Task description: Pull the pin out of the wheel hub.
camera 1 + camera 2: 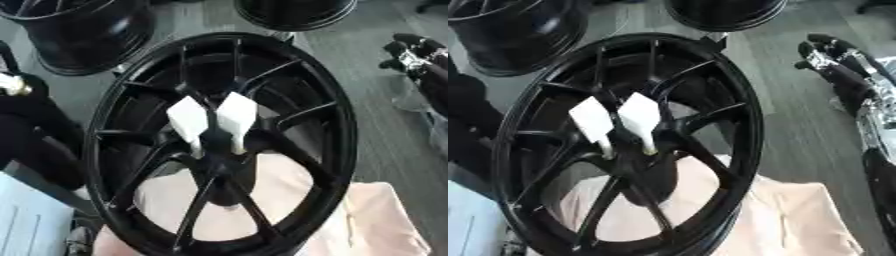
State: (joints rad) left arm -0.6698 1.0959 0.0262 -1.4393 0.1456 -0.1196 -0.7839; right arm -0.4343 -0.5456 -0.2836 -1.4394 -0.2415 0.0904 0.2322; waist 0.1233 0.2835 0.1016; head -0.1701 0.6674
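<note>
White pins (236, 120) stand in the black wheel hub (219, 165); the right hand (833, 55) hangs beside the rim with fingers curled, holding nothing.

Three black wheel hubs (219, 145), two white pins (236, 117), one hand (833, 55).

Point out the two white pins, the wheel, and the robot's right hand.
left pin (187, 121): left eye view, wide white head.
right pin (236, 115): left eye view, wide white head.
wheel (337, 125): left eye view, right rim.
right hand (826, 59): right eye view, dark fingers.
</note>
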